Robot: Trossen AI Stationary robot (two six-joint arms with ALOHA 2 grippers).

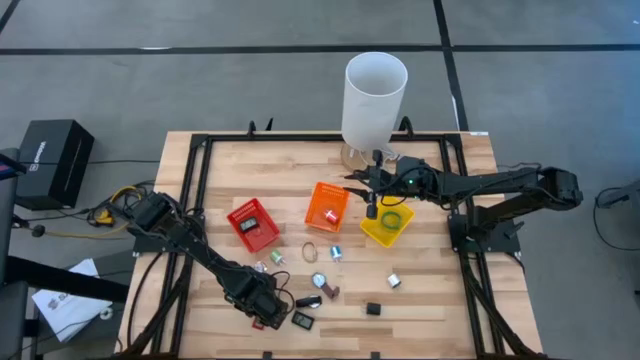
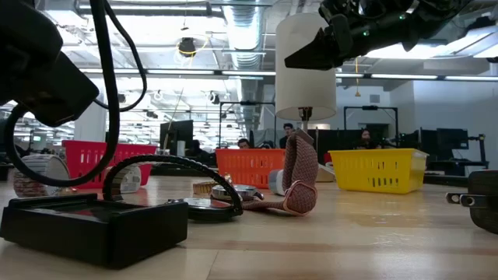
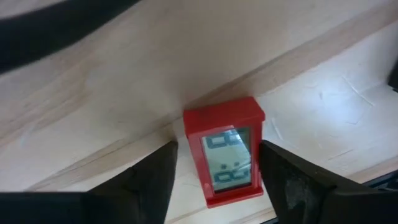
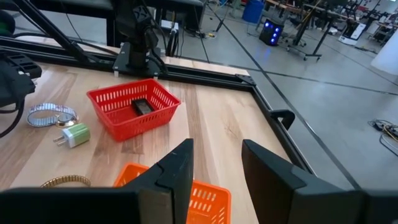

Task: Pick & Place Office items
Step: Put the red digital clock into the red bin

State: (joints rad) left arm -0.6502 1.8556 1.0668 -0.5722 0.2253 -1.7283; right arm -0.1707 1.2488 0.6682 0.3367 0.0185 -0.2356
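In the left wrist view a small red device with a grey display (image 3: 225,155) lies flat on the wooden table. My left gripper (image 3: 217,180) is open, with one finger on each side of the device and no clear touch. In the high view it is low near the table's near-left part (image 1: 262,312). My right gripper (image 1: 372,195) is open, holds nothing and hovers between the orange bin (image 1: 327,206) and the yellow bin (image 1: 388,226). Loose on the table are a tan ring (image 1: 312,251), a green bit (image 1: 277,257), a silvery clip (image 1: 394,281) and black pieces (image 1: 373,309).
The red bin (image 1: 253,224) holds a black piece (image 4: 140,106). The yellow bin holds a green ring. A tall white cylinder (image 1: 375,95) stands at the far edge. A black frame (image 1: 200,170) runs round the table. A black block (image 2: 93,222) and a strap (image 2: 299,183) lie near the low camera.
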